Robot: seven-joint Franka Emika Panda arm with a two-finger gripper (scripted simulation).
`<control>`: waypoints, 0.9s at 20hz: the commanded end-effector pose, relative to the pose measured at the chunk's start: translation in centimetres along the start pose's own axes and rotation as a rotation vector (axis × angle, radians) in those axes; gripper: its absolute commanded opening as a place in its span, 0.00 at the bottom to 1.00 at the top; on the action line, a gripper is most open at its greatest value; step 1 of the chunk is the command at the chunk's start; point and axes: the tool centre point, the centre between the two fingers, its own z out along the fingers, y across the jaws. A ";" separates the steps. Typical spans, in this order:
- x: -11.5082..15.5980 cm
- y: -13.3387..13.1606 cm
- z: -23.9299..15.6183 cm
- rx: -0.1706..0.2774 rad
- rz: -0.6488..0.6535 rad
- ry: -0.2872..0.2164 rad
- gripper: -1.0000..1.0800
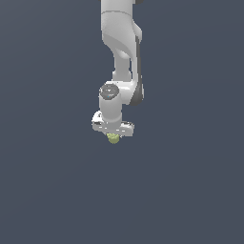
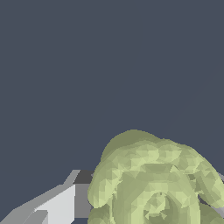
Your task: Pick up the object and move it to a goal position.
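Arm: the white Franka arm (image 1: 120, 47) comes down from the top edge of the exterior view, its wrist pointing straight down near the middle of the frame.

Tool: the tool (image 1: 113, 134) hangs below the wrist, its white cross-body wider than what sits under it. In the wrist view one grey-and-white finger (image 2: 59, 203) shows flat against the side of the object, and a sliver of a second finger (image 2: 214, 205) shows at the object's far side.

Tool state: closed around the object, a finger on either side of it and touching it.

Object: the object (image 1: 113, 138) is a small yellow-green lump peeking out just beneath the tool body in the exterior view, much narrower than the tool. In the wrist view it fills the lower part of the frame (image 2: 153, 183), with a lumpy, faceted skin and curling ridges on the face turned toward the camera.

Object place: between the fingers, directly under the wrist.

Surroundings: a plain dark grey-blue ground (image 1: 190, 190) fills the rest of both views. Whether the object touches it or is held clear of it cannot be told.
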 end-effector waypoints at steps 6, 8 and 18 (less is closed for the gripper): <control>0.0 0.0 0.0 0.000 0.000 0.000 0.00; 0.0 -0.2 -0.2 0.000 0.000 0.000 0.00; -0.5 -3.8 -4.9 0.000 0.000 0.000 0.00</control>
